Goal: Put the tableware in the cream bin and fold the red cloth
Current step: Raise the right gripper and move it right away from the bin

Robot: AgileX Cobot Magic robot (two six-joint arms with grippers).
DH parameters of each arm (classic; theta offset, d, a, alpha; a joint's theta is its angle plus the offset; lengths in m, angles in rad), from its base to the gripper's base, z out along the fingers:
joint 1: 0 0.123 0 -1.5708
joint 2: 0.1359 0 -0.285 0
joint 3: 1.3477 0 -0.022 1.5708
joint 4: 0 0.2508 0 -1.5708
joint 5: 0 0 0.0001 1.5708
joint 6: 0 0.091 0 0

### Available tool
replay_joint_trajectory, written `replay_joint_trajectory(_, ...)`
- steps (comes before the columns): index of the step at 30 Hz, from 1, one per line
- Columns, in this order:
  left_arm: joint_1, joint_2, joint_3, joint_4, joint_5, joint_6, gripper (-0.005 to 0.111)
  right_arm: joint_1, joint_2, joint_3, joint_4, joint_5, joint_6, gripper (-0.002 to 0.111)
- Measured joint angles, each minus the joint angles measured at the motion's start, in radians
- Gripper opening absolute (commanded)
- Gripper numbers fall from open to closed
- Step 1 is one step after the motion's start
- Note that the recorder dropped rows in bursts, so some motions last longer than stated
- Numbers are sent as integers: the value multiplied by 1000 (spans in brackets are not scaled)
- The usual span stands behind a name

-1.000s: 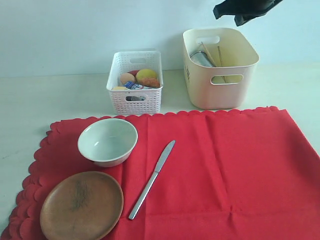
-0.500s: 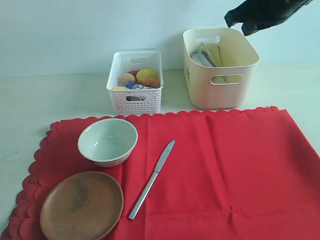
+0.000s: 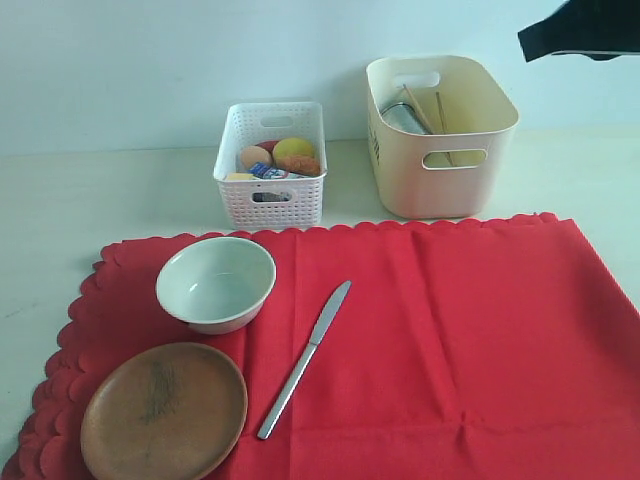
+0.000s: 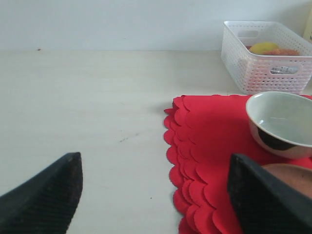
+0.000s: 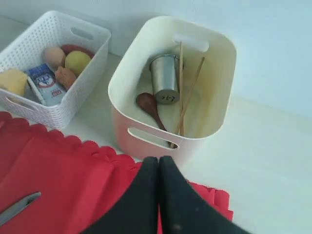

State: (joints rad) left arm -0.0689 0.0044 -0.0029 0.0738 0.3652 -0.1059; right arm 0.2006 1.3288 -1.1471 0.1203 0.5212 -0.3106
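So the cloth (image 3: 450,330) is spread out in front, with the bowl (image 3: 215,283) on its left part, the plate (image 3: 163,410) just in front of the bowl, and the knife (image 3: 305,358) right of both. Behind the cloth sit the basket (image 3: 268,205) on the left and the bin (image 3: 440,190) to its right, with the cup (image 5: 164,78), chopsticks (image 5: 191,92) and spoon (image 5: 146,103) inside.

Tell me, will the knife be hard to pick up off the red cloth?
Probably a bit. The knife lies flat on the red cloth, so jaws get little to pinch. Its polished metal looks slippery. It looks stiff, so it shouldn't bend.
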Motion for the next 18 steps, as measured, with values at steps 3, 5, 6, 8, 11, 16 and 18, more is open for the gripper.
replay_joint_trajectory(3,0,0,0,0,0,0,78,0,-71,62,8,-49,0,0)
replay_joint_trajectory(5,0,0,0,0,0,0,78,0,-118,104,24,-86,0,0)
replay_joint_trajectory(6,0,0,0,0,0,0,78,0,-135,120,28,-100,-1,0)
replay_joint_trajectory(8,0,0,0,0,0,0,78,0,-172,156,38,-137,-1,0)
replay_joint_trajectory(11,0,0,0,0,0,0,78,0,-212,197,42,-180,-1,0)
replay_joint_trajectory(16,0,0,0,0,0,0,78,0,-230,219,59,-225,-1,0)
replay_joint_trajectory(18,0,0,0,0,0,0,78,0,-230,219,73,-237,-1,0)
